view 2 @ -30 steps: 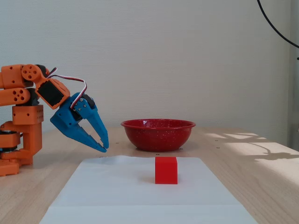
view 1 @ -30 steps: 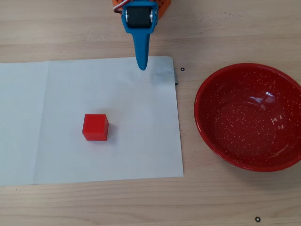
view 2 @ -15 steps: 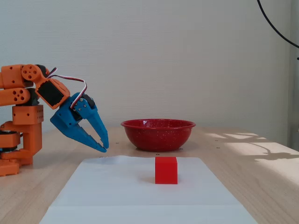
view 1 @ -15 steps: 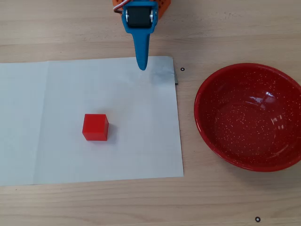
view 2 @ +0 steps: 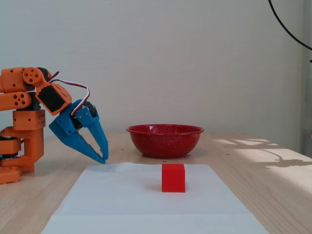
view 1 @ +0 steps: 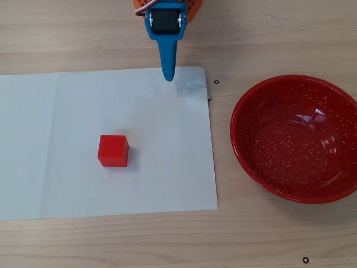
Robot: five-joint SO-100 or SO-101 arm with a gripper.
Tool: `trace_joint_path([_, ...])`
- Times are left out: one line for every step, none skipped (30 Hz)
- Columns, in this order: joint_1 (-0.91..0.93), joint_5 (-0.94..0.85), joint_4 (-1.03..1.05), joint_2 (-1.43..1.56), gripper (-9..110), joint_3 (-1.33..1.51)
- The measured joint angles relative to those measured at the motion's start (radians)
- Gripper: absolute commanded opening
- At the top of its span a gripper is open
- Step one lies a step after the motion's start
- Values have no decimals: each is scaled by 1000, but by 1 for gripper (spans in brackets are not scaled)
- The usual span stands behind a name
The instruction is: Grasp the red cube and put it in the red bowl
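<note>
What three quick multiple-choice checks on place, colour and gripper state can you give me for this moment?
1. Where is the red cube?
A. inside the bowl
B. on the white paper sheet
C. between the gripper's fingers

2. What colour are the gripper's fingers?
A. blue
B. orange
C. black

3. What is the gripper doing?
A. clamped on the cube
B. resting in the bowl
C. holding nothing, tips near the paper's edge

Answers: 1 B, the overhead view shows the cube on the white paper sheet, apart from the red bowl. 2 A, the fingers are blue on an orange arm. 3 C, the fixed view shows the tips together, well clear of the cube.
</note>
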Motion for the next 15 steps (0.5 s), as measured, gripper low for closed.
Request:
trace_joint_path([0,0,5,-26,0,-17])
trace_joint_path([0,0,9,-58,0,-26])
trace_joint_path([-2,0,9,-86,0,-28])
trace_joint_path([-2,0,11,-118,0,-37])
trace_joint_path([-3,2,20,-158,0,-57])
trace_joint_path([-3,15,31,-190,0,-91])
trace_joint_path([-2,26,40,-216,0,-135])
trace_joint_path([-2,37,48,-241,0,-172])
trace_joint_path([-2,46,63,-264,0,-215])
trace_joint_path([-2,58,78,-287,0,-256])
trace_joint_path([-2,72,89,-321,0,-291])
trace_joint_path([-2,83,98,-354,0,-325])
trace_joint_path([-2,86,104,-393,0,-353])
trace_joint_path([-2,95,114,-436,0,-387])
trace_joint_path([-2,103,129,-463,0,-425])
